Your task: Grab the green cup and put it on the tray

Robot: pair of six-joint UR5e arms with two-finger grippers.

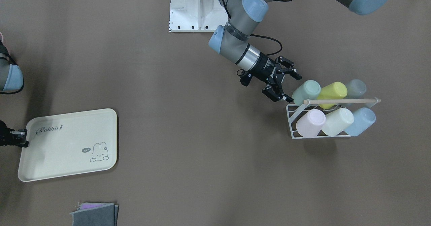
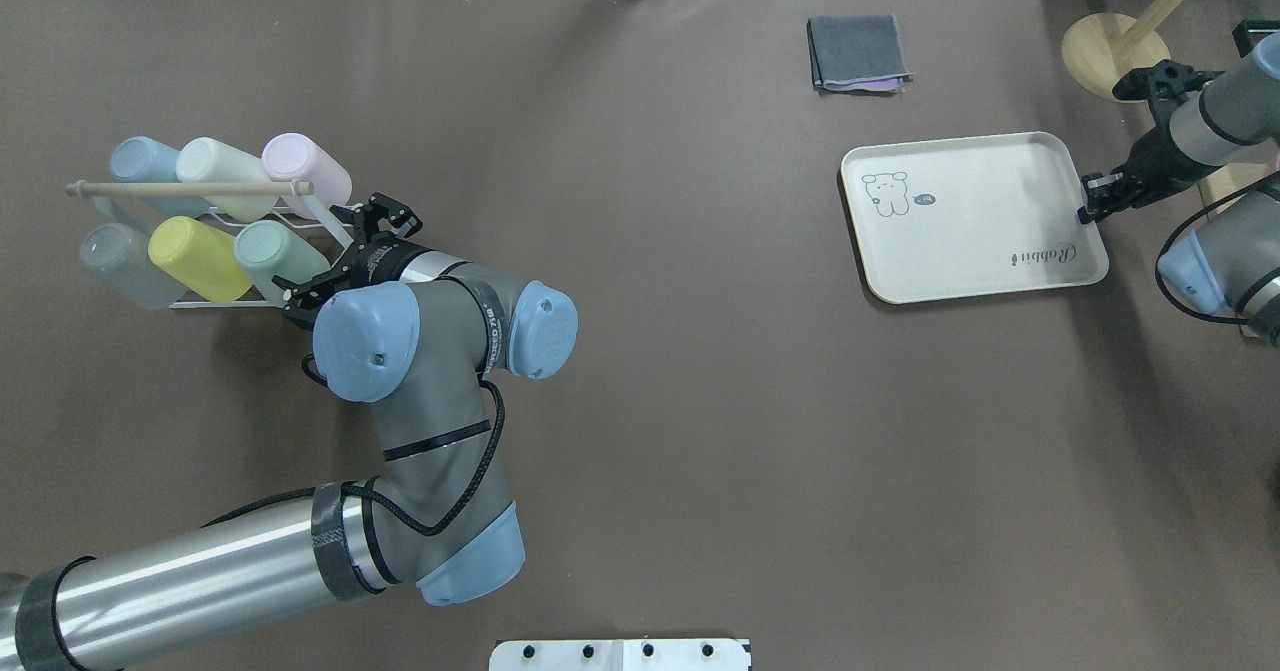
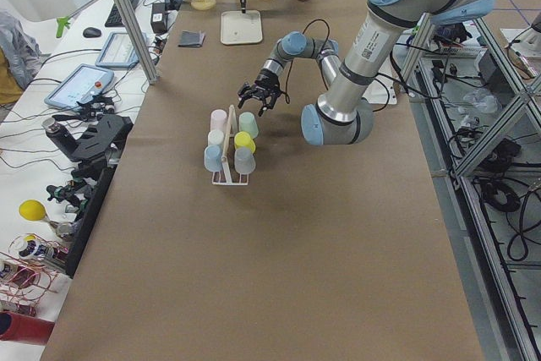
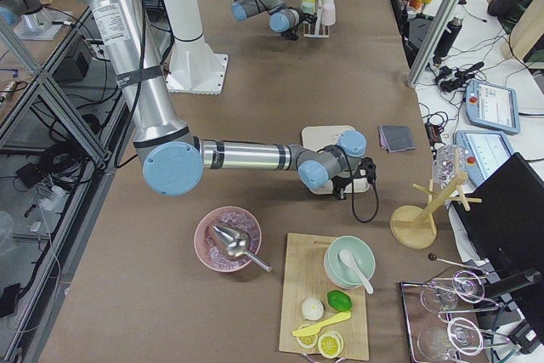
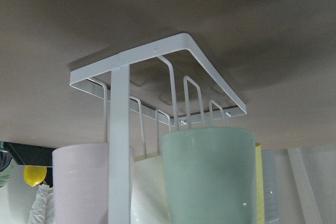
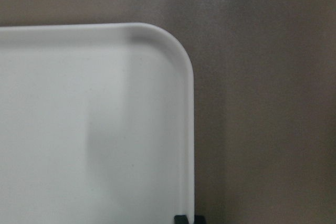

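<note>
Left arm in position at the rack! Its left gripper (image 1: 292,88) has the jaws spread wide, with nothing between them yet. The green cup (image 1: 307,90) sits right in front of them, just beside the fingertips and possibly brushing the lower one.

The cup is not upright. It is hung on a prong of the white wire rack (image 1: 292,126) at the end nearest the arm, and its long axis is slanted, with the closed base up and leaning away from the rack's wooden bar (image 1: 340,101). The wrist view puts the cup's side wall dead ahead, slightly right of centre. A short push forward looks enough to bring the jaws around the body.

The yellow cup (image 1: 333,91) presses against the green cup's far side, so the clean way off is probably back along the prong's line.

Far across the desk lies the tray (image 1: 60,152), well apart from the rack. The right gripper (image 1: 21,137) is at its short edge, jaws narrow and apparently pinching the rim. The left arm is plainly nearer the cup.
</note>
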